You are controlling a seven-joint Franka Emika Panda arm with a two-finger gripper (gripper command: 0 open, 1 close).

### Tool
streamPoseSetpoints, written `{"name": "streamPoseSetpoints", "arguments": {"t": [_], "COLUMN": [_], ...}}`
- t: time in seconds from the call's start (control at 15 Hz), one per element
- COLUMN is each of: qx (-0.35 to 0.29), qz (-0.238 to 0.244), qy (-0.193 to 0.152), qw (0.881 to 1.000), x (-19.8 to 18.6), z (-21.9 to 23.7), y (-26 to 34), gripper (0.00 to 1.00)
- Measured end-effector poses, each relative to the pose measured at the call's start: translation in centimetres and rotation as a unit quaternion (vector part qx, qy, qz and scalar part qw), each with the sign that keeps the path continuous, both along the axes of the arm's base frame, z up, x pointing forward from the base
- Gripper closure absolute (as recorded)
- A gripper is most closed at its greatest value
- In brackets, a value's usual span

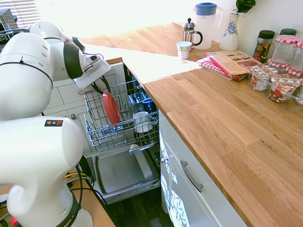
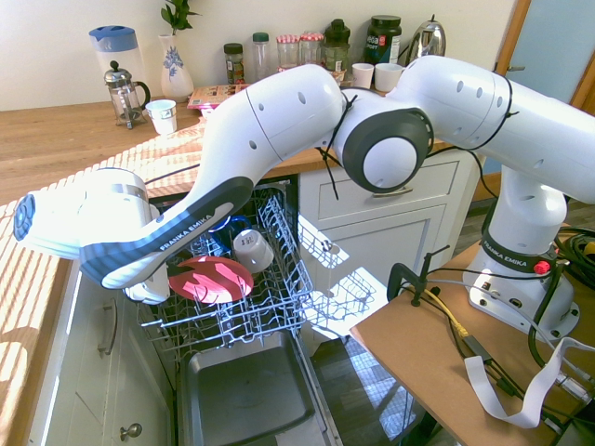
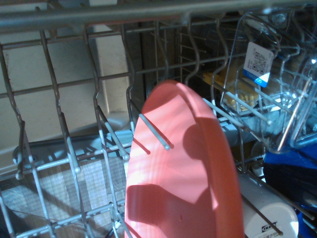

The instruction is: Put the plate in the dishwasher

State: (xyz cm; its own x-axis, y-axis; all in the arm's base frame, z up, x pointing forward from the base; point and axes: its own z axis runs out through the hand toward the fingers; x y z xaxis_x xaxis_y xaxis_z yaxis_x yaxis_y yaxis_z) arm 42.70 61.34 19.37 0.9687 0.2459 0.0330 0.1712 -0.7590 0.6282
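Note:
The pinkish-red plate stands on edge between the tines of the dishwasher's pulled-out grey wire rack. Two tines cross its face in the wrist view. My gripper hangs just above the plate's top rim. Its dark fingers stand slightly apart on either side of the rim, open. In the second exterior view the arm hides the gripper. The dishwasher's grey door panel lies folded down below the rack.
A white cup and blue ware sit in the rack beside the plate. The wooden counter runs alongside, carrying a small cup, a French press, a magazine and jars.

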Motion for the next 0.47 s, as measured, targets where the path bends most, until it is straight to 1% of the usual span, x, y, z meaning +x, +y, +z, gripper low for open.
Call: {"name": "streamPoseSetpoints", "arguments": {"t": [0.13, 0.27, 0.4, 0.47], "qx": [0.012, 0.032, 0.061, 0.081], "qz": [-0.012, -0.033, -0.064, -0.085], "qy": [0.001, 0.006, 0.005, 0.004], "qw": [1.000, 0.999, 0.996, 0.993], "x": [0.6, 2.3, 5.7, 8.2], "z": [1.4, 3.4, 7.1, 9.8], "y": [-0.1, -0.8, -3.0, -5.0], "gripper": [0.00, 0.00, 0.00, 0.00]}}
